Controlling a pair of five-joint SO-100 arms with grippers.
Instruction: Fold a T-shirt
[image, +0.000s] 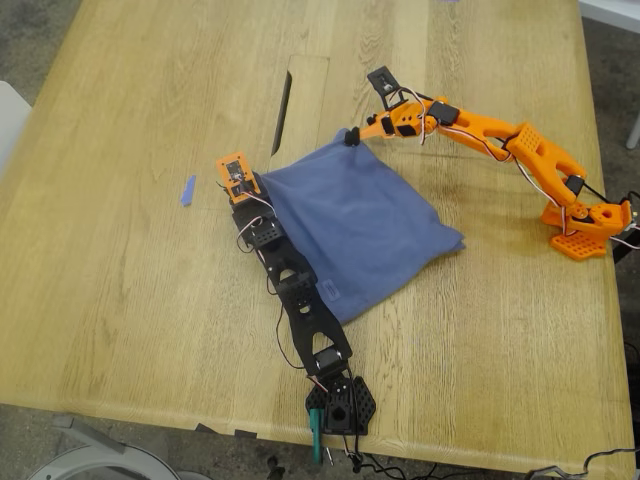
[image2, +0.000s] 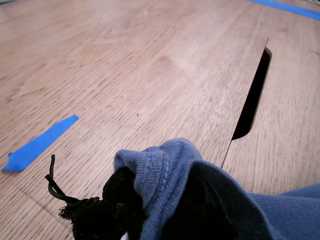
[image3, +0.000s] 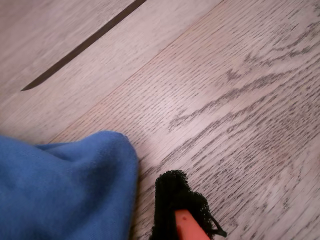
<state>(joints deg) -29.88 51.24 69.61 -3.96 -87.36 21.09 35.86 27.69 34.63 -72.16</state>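
Mid-table, beside the slot (image: 282, 112) | T-shirt (image: 362, 222), folded once | my first gripper (image2: 131, 200) pinches its corner | my second gripper (image3: 176, 212) beside opposite corner, grip unclear.

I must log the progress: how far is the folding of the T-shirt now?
Done: the T-shirt lies doubled into a rough square on the table. In hand: my first end effector pinches one corner; my second end effector sits beside another corner, grip unclear. Left: release, further folds, smoothing.
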